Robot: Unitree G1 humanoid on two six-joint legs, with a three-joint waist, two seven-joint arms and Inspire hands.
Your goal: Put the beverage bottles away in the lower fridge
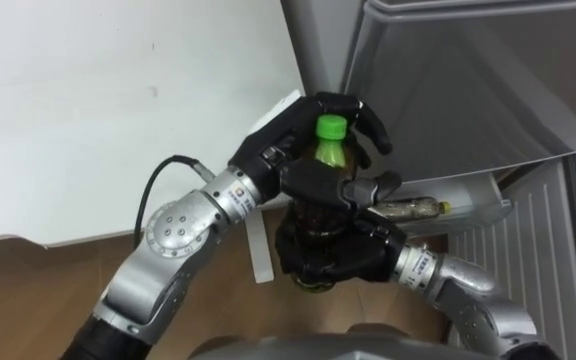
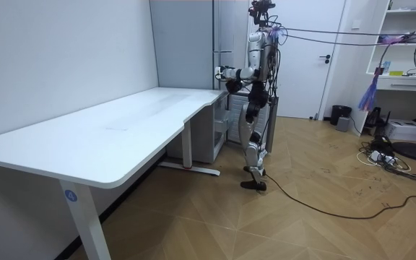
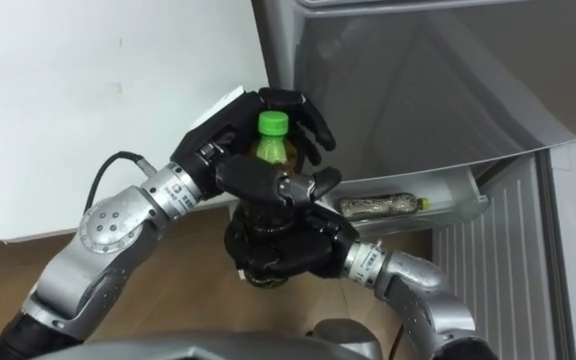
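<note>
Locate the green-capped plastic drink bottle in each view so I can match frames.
Left eye view: green-capped plastic drink bottle, centre, upright, left robot hand curled round its top, right robot hand round its base.
Right eye view: same bottle, just left of centre.
Room view: too small to tell.
Shared landmark: the white flat-topped desk.

Green-capped bottle (image 1: 329, 140): clear plastic, yellow-green below the cap, cap on. Upright, in air in front of grey fridge (image 1: 448, 80). Left hand (image 1: 286, 135) curled round neck and shoulder, right hand (image 1: 336, 255) curled round lower body. Second bottle (image 1: 411, 208): smaller, clear, lying on side on white shelf (image 1: 478, 205) low in open fridge, cap pointing right.
</note>
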